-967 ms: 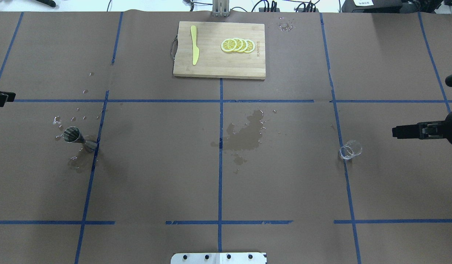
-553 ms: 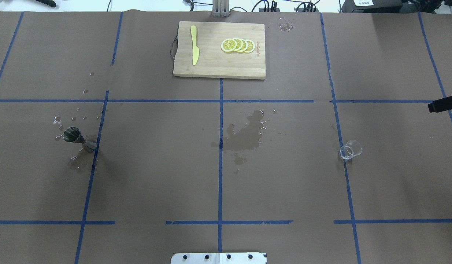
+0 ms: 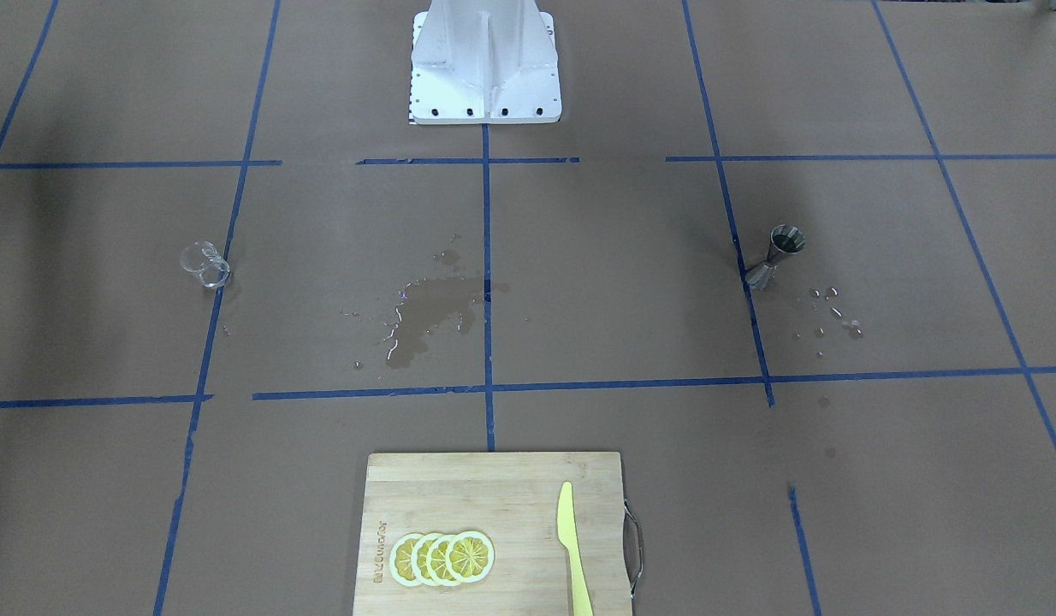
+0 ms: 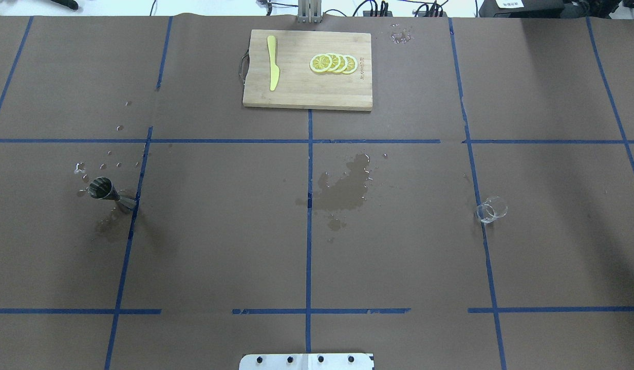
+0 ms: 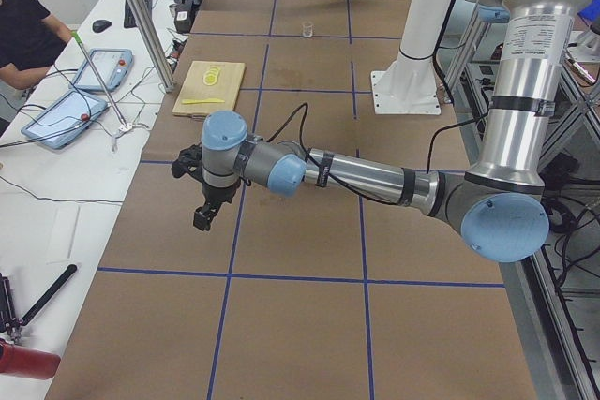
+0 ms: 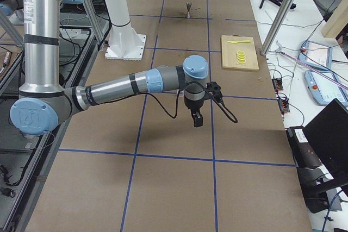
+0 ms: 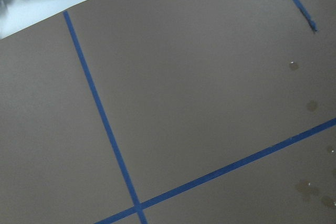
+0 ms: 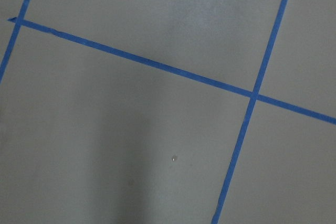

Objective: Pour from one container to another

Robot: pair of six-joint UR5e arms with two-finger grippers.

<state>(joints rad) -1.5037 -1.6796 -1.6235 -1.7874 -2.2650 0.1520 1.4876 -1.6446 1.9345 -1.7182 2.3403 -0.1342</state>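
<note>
A small metal jigger (image 4: 104, 190) stands upright on the left side of the brown paper, also seen in the front-facing view (image 3: 780, 252) and far off in the right exterior view (image 6: 188, 9). A clear glass cup (image 4: 491, 209) stands on the right side (image 3: 204, 263). Neither arm shows in the overhead view. My left gripper (image 5: 202, 219) hangs above the table's left end, well away from the jigger. Over the right end hangs my right gripper (image 6: 197, 120), far from the cup. I cannot tell whether either one is open or shut.
A wooden cutting board (image 4: 306, 90) with lemon slices (image 4: 333, 63) and a yellow knife (image 4: 272, 62) lies at the far middle. A wet stain (image 4: 348, 187) marks the centre and droplets (image 4: 98, 165) lie by the jigger. A person sits at a side table (image 5: 23, 35).
Both grippers, seen at the left and right edges of the overhead view earlier, have moved outward and left that view. The jigger and cup have not moved.
</note>
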